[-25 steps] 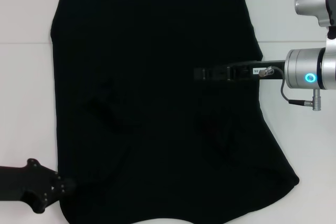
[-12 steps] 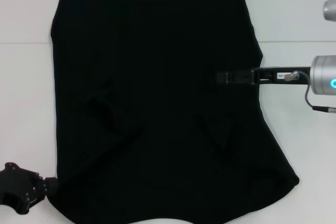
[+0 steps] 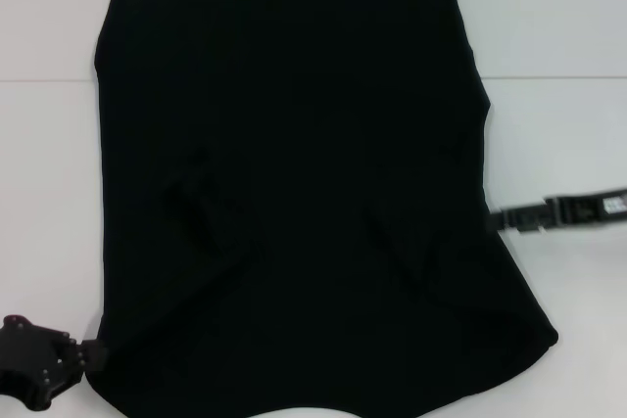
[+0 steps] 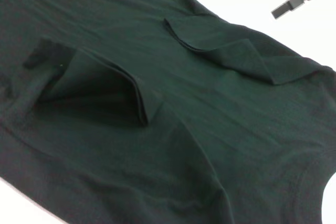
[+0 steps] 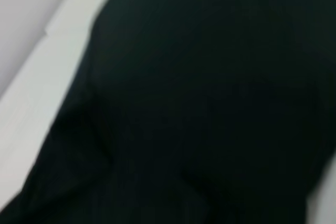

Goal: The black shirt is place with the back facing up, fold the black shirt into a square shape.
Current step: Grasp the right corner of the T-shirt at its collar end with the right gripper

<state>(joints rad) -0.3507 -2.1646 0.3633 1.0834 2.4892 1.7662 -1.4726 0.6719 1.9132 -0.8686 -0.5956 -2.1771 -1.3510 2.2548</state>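
black shirt [image 3: 294, 183] spread flat on white counter [image 3: 558, 124], both sleeves folded inward, no lettering showing; left claw [image 3: 88, 356] at near left edge, right claw [image 3: 493, 221] at right edge, left grip closed on cloth, right open.

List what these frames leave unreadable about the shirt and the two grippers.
- Left gripper, head view: its tip merges with the black shirt, so a hold cannot be judged.
- Right gripper, head view: arm cut off by the frame edge, tip too small.
- Shirt's near edge, head view: cut off by the bottom edge.
- Right wrist view: blurred cloth only.
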